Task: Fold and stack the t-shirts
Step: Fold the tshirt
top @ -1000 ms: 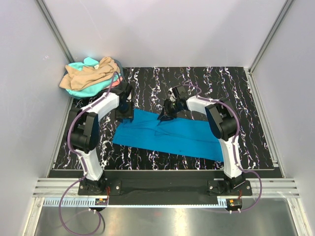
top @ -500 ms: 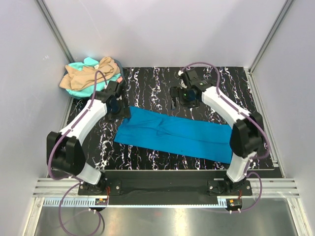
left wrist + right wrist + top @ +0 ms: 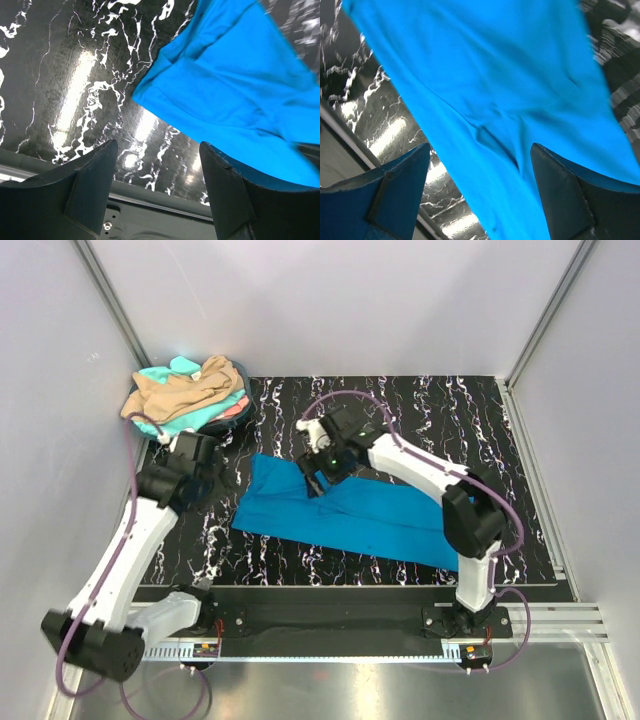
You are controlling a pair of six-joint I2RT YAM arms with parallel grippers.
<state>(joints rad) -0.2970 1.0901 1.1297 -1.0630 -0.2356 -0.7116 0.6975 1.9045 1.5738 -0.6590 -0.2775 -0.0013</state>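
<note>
Top external | left claw (image 3: 156,150) and right claw (image 3: 479,150) spread, empty | blue t-shirt (image 3: 350,515) flat on table (image 3: 470,410) | shirt pile (image 3: 185,390) far-left corner

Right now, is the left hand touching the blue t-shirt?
Apart. The top external view shows a strip of bare marbled table between the left hand and the blue t-shirt's left edge; the hand is open.
</note>
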